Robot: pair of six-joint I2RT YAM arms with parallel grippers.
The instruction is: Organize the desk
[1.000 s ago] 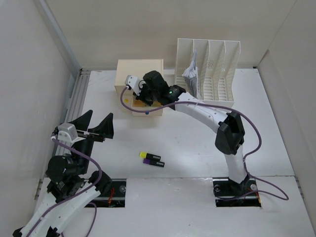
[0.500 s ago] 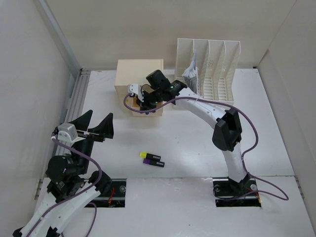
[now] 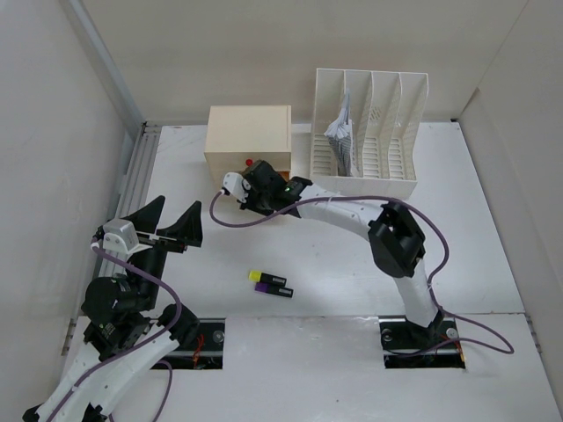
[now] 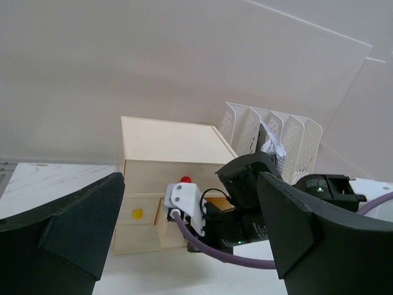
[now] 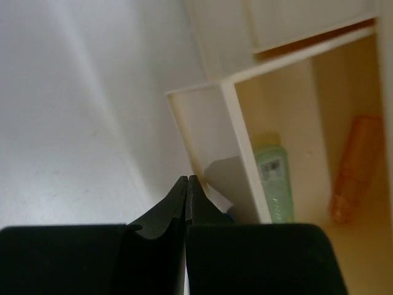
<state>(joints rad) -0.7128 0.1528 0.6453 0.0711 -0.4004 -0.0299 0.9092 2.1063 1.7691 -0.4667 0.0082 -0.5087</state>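
The white desk (image 3: pixel 334 264) carries a cream drawer box (image 3: pixel 249 132) at the back. My right gripper (image 3: pixel 255 195) is shut and empty, its tips (image 5: pixel 186 178) against the front panel of a partly open drawer (image 5: pixel 215 123). Inside the drawer lie a green item (image 5: pixel 273 184) and an orange one (image 5: pixel 353 169). In the left wrist view the box (image 4: pixel 166 147) shows a red knob (image 4: pixel 185 179) and a yellow knob (image 4: pixel 137 214). My left gripper (image 3: pixel 163 227) hovers open and empty over the desk's left side. A yellow-capped marker (image 3: pixel 262 278) and a purple-capped marker (image 3: pixel 273 288) lie near the front.
A white slotted file rack (image 3: pixel 374 123) stands right of the box, with crumpled paper (image 3: pixel 341 132) in its left slot. A metal rail (image 3: pixel 139 167) runs along the desk's left edge. Walls close in on the left, back and right.
My right gripper has moved down and toward the front and the pulled-out drawer is still open. The left arm and the markers have not moved.
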